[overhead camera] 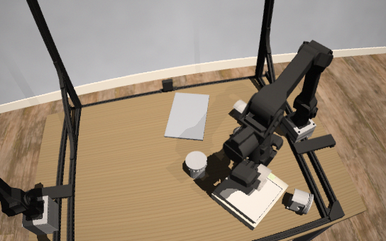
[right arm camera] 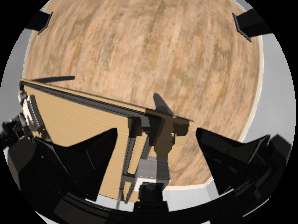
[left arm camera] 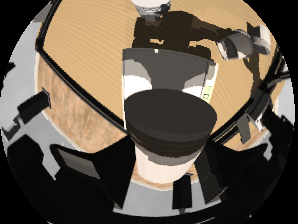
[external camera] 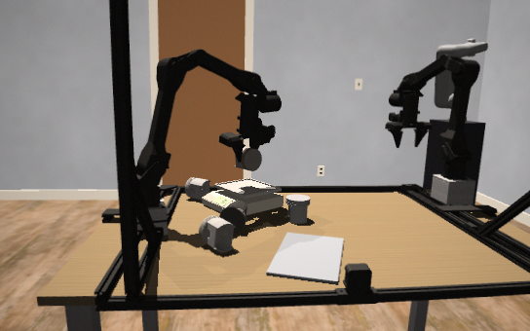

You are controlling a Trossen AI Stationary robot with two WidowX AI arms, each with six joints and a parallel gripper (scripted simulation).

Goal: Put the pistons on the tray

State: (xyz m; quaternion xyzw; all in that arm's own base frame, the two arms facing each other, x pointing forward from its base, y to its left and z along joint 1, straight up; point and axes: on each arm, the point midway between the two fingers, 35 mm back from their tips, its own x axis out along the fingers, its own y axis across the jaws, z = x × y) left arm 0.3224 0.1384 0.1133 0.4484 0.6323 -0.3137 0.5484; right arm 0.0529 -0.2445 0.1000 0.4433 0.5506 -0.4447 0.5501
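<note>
Above the scale (overhead camera: 256, 202) (external camera: 263, 204) (left arm camera: 167, 65), a piston held in the left jaws (overhead camera: 258, 177) (external camera: 249, 158)

Over the scale, the left arm's jaws are closed on the held piston (overhead camera: 264, 174) (external camera: 251, 160) (left arm camera: 170, 120), which is turned on its side. In the exterior view a gap shows between it and the scale's top. The scale's greenish display (overhead camera: 272, 176) (external camera: 219, 200) (left arm camera: 206, 93) is lit, but its figures are too small to read.

Beside the scale, on the side toward the middle of the tabletop (overhead camera: 124, 159) (external camera: 380, 234), the upright piston (overhead camera: 196, 163) (external camera: 298, 210) stands on its own. Across the scale from it, the far piston (overhead camera: 300, 201) (external camera: 197, 188) lies on its side. Past the display end are two more: the pale piston (overhead camera: 240, 106) (external camera: 217, 235), on its side, and the partly hidden piston (overhead camera: 237, 130) (external camera: 233, 218); whether these two touch, I cannot tell.

Well apart from the scale, the steel tray (overhead camera: 188, 116) (external camera: 307, 258) lies flat, bearing no piston. Far from the scale, beyond the upright piston, the right arm's jaws (external camera: 408, 145) hang wide open in the air, with nothing between them.
</note>
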